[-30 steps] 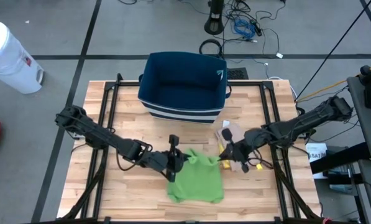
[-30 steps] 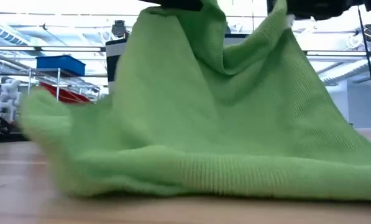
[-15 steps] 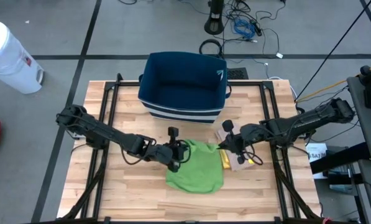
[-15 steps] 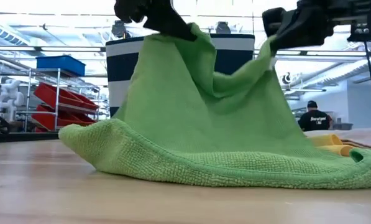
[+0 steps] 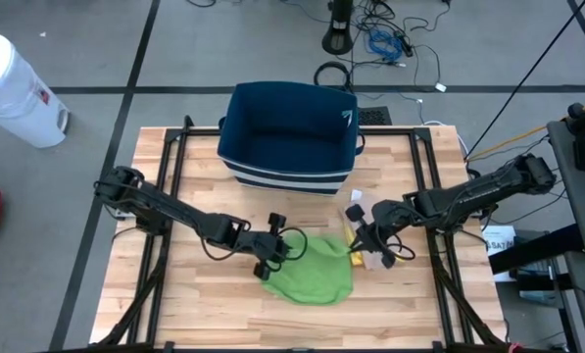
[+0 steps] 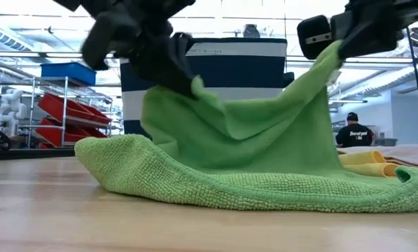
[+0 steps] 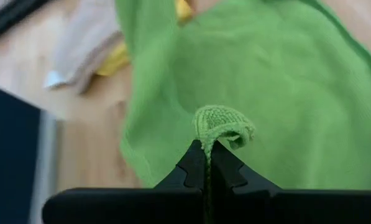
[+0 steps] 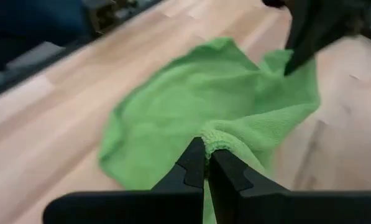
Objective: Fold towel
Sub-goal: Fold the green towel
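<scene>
The green towel [image 5: 312, 277] lies on the worktop [image 5: 174, 304] in front of the navy basket [image 5: 290, 132], roughly midway between the two arms. Most of it is spread flat on the wood, while two corners on its basket side are held up off the surface, so that the cloth rises from the flat part in two peaks, as is seen in the low view.

One raised corner is clamped in the left claw [image 5: 270, 253], whose fingers are pressed together on a small fold of the hem [image 7: 222, 124]. The other corner is clamped in the right claw [image 5: 363, 238], its fingers likewise closed tight on a pinch of the towel's edge [image 8: 217, 142]. The left claw is seen lower, with its corner bent down toward the flat cloth; the right claw is held higher, so the edge between them slopes.

The held edge runs across the worktop from one claw to the other, and the free edge lies on the side away from the basket, toward the near rim of the worktop. The fold is judged to turn on this relation: the flat body of the towel lies ahead of and below both claws, so the gripped edge would be carried over it toward the free edge. Each arm is nearest to its own corner; neither is better placed than the other.

A yellow cloth [image 5: 355, 255] and a beige cloth [image 5: 375, 257] lie just beside the towel on the right arm's side, under the right claw.
</scene>
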`<act>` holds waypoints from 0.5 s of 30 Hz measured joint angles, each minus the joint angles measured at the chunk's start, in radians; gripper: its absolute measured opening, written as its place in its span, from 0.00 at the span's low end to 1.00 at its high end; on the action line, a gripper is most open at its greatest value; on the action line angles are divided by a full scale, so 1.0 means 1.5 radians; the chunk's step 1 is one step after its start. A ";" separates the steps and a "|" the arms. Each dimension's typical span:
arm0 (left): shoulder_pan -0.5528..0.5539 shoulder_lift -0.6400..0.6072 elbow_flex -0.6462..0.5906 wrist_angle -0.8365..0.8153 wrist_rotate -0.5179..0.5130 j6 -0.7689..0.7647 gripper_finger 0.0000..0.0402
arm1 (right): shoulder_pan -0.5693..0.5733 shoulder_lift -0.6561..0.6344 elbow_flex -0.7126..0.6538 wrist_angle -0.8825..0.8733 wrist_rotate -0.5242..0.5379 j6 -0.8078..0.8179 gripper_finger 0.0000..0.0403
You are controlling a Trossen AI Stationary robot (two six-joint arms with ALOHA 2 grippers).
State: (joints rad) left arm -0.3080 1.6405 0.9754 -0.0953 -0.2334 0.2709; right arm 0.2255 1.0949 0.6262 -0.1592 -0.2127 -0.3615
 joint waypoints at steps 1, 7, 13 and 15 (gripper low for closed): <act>-0.001 0.000 -0.011 0.007 0.015 0.000 0.00 | 0.003 0.000 0.000 0.000 -0.012 0.003 0.00; -0.001 0.000 -0.076 0.117 0.112 0.000 0.00 | 0.030 0.003 0.000 0.012 -0.106 0.028 0.00; -0.001 0.000 -0.105 0.193 0.193 -0.001 0.00 | 0.059 0.021 0.000 0.041 -0.160 0.029 0.00; -0.001 0.000 -0.115 0.224 0.216 -0.001 0.00 | 0.064 0.033 0.000 0.061 -0.188 0.029 0.00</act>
State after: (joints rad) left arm -0.3088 1.6402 0.8032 0.2413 0.0909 0.2691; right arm 0.3221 1.1444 0.6262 -0.0684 -0.4945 -0.3187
